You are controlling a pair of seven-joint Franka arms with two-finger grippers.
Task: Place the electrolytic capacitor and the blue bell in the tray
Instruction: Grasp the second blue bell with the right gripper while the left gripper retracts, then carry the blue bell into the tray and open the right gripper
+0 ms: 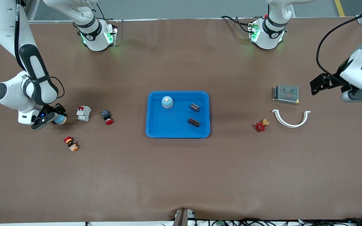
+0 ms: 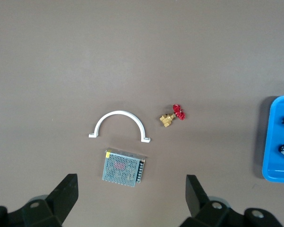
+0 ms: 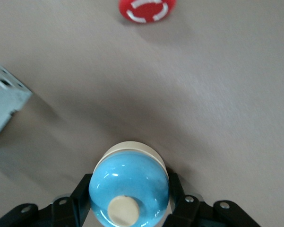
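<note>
A wide, matte brown worktop (image 1: 181, 175) filled the scene under even light; grey floor (image 1: 181, 8) showed past its edge.

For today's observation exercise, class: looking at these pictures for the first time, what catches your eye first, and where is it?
The bright blue tray at the middle of the table stands out, holding one blue bell and two dark capacitors. Toward the right arm's end, the right gripper is closed around a second blue bell, beside a white breaker. The left gripper hangs open above a mesh-covered power supply.
</note>
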